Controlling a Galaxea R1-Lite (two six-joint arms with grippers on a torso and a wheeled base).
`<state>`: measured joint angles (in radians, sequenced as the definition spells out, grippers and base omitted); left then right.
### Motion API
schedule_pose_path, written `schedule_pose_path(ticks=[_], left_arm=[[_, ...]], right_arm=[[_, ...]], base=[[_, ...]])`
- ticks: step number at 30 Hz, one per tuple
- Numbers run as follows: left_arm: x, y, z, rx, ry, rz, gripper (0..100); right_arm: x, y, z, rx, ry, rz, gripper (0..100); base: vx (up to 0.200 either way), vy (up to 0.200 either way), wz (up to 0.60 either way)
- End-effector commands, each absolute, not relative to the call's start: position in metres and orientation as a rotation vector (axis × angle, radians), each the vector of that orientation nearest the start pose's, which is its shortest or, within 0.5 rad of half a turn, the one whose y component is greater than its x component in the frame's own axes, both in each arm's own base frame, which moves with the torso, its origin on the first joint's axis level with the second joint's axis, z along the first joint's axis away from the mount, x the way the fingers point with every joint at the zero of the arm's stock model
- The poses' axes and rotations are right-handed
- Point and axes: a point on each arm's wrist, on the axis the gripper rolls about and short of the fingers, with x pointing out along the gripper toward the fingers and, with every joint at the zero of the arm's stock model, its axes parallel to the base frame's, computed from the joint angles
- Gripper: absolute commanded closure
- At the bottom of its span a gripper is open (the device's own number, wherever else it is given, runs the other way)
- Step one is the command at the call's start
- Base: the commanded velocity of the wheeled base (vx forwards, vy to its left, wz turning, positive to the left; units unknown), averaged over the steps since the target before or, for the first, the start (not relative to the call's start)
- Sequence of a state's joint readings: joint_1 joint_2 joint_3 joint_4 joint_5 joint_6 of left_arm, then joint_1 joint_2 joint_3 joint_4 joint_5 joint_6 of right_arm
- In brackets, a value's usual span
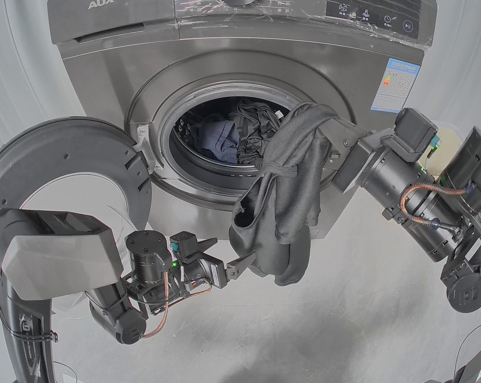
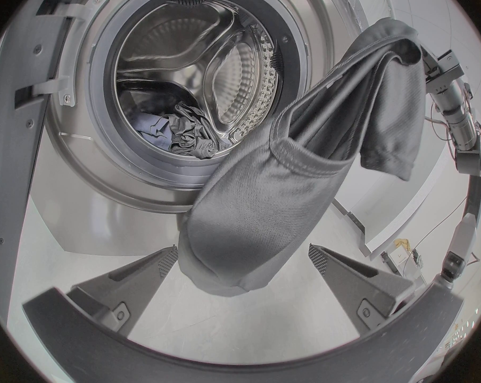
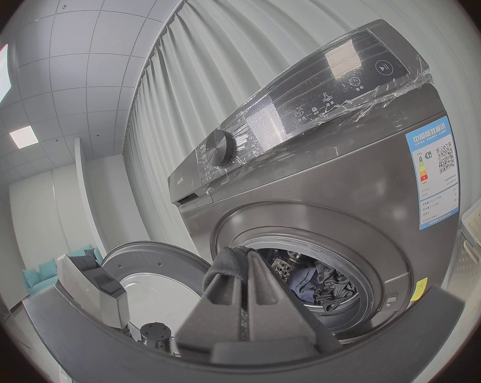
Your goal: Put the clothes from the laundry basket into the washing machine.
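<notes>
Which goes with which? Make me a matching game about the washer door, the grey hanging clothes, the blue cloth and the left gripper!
Things:
1. washer door
2. grey garment
3. blue cloth
4. left gripper

States:
A. lying inside the drum
B. jaws spread wide
C. swung out on its hinge
D. hanging from the shut right gripper

Pairs: 1-C, 2-D, 3-A, 4-B

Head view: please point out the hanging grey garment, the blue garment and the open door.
hanging grey garment (image 1: 292, 187), head view, its middle fold.
blue garment (image 1: 219, 139), head view, its centre.
open door (image 1: 75, 144), head view, its dark rim.
</notes>
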<state>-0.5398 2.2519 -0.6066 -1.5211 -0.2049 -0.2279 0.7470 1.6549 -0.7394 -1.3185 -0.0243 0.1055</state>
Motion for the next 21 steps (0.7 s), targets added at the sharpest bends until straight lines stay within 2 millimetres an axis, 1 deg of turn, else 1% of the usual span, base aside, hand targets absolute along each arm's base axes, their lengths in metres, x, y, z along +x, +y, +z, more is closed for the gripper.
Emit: schedule_pose_path(ticks=[1,4,6,11,16,21], left_arm=[[0.315,-0.186,0.023,-0.179,0.220,-0.703,0],[0.326,-0.181,0.020,-0.160,0.196,-0.675,0],[0.330,-0.178,0.021,-0.158,0.187,-0.662,0],[0.330,-0.174,0.024,-0.158,0.181,-0.653,0],[0.331,-0.179,0.025,-0.160,0.170,-0.667,0],[0.335,-0.185,0.020,-0.158,0.168,-0.686,0]], right_arm=[[0.210,0.194,0.244,0.253,-0.339,0.733,100],[0.210,0.194,0.244,0.253,-0.339,0.733,100],[0.209,0.194,0.244,0.256,-0.337,0.737,100],[0.208,0.195,0.242,0.255,-0.332,0.741,100],[0.207,0.196,0.242,0.256,-0.330,0.747,100],[0.207,0.197,0.241,0.254,-0.326,0.749,100]], base=[[0.000,0.000,0.00],[0.000,0.000,0.00],[0.000,0.000,0.00],[0.000,0.000,0.00],[0.000,0.000,0.00],[0.000,0.000,0.00]])
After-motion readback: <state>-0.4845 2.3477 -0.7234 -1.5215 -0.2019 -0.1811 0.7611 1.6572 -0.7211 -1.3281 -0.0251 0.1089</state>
